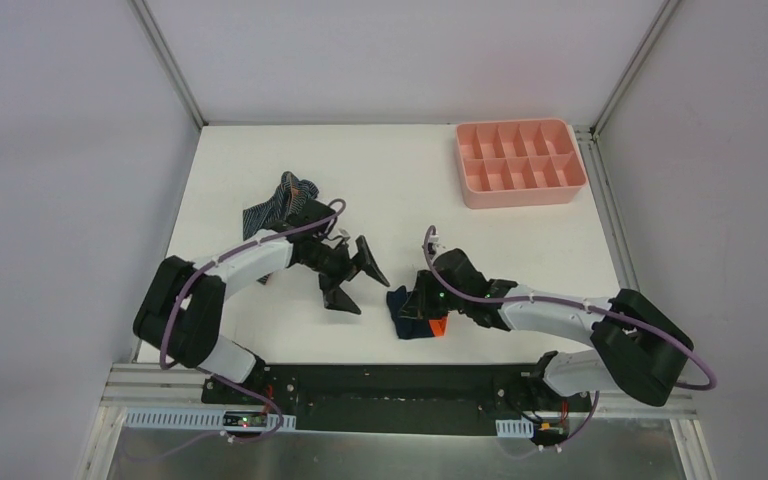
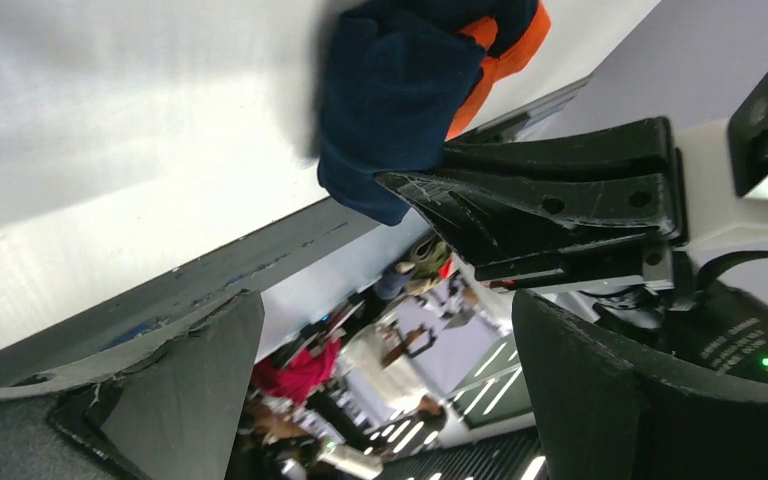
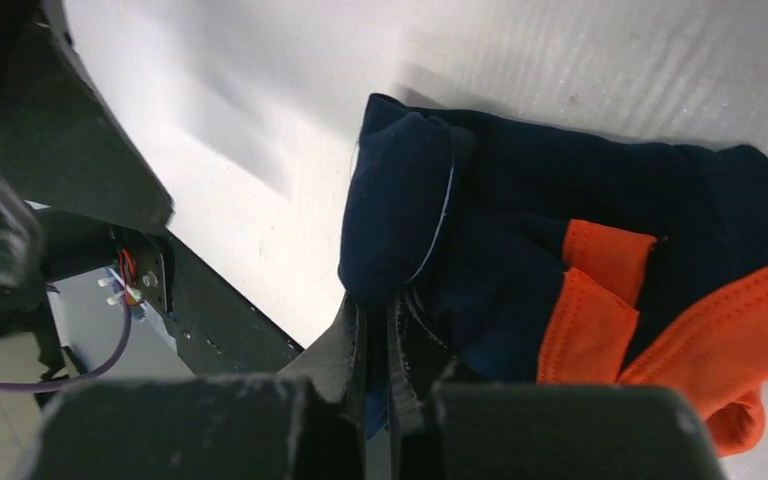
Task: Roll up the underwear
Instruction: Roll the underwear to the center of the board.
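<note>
The navy underwear [image 1: 412, 320] with orange trim lies bunched near the table's front edge. My right gripper [image 1: 423, 298] is shut on its left fold; in the right wrist view a thin layer of the navy underwear [image 3: 520, 230] sits pinched between the closed right gripper [image 3: 375, 335]. My left gripper [image 1: 358, 281] stands wide open just left of it, holding nothing. In the left wrist view the left gripper [image 2: 390, 400] is spread apart, with the navy underwear [image 2: 390, 90] ahead. The striped underwear [image 1: 282, 203] lies crumpled behind the left arm.
A pink compartment tray [image 1: 520, 187] stands at the back right of the white table [image 1: 400, 180]. The table's front edge and a black rail [image 1: 380, 385] run just below the navy cloth. Frame posts rise at the back corners.
</note>
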Controlling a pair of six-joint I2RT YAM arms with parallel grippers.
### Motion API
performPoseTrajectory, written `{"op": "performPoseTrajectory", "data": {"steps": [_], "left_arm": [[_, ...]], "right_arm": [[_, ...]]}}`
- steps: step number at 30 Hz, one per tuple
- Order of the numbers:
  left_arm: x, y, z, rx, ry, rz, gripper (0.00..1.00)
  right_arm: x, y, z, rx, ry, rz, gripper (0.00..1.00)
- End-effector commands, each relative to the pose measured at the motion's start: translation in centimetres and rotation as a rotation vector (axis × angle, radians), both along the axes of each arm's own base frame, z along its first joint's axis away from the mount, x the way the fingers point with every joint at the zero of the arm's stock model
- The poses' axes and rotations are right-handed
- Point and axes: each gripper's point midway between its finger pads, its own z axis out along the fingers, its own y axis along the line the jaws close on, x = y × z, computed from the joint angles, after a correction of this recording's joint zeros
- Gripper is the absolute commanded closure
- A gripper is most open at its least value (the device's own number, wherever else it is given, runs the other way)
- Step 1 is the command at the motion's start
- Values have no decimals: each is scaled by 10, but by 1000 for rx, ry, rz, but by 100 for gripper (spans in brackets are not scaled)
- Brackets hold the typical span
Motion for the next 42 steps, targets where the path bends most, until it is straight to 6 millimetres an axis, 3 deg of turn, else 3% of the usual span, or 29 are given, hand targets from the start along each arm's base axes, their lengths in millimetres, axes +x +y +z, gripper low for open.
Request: {"op": "performPoseTrajectory", "data": {"steps": [1,7,13,17,26,33,40,42], "left_arm": [[-9,-23,-6,28,-42,-151,1],[-4,-23,-23,174,-179,-196,1],[16,-23,-30,246,-227,-171,25],[22,-30,-42,278,-227,-204,27],[14,-37,-64,295,-177,-254,28],[12,-48,-70,268,-147,-264,40],[8,-55,-76,261,-119,-264,42],[8,-58,-78,255,-112,-261,47]], "right_arm": [[-8,-3,-2,71,58,-17,100],[-12,-7,-9,78,83,-20,100],[-16,-11,-13,73,93,-5,100],[-18,-13,-13,75,95,0,100],[-20,-17,-16,124,136,21,100],[-21,-20,-23,158,186,32,100],[-15,-21,-22,172,203,43,100],[-14,-21,-23,174,210,49,100]]}}
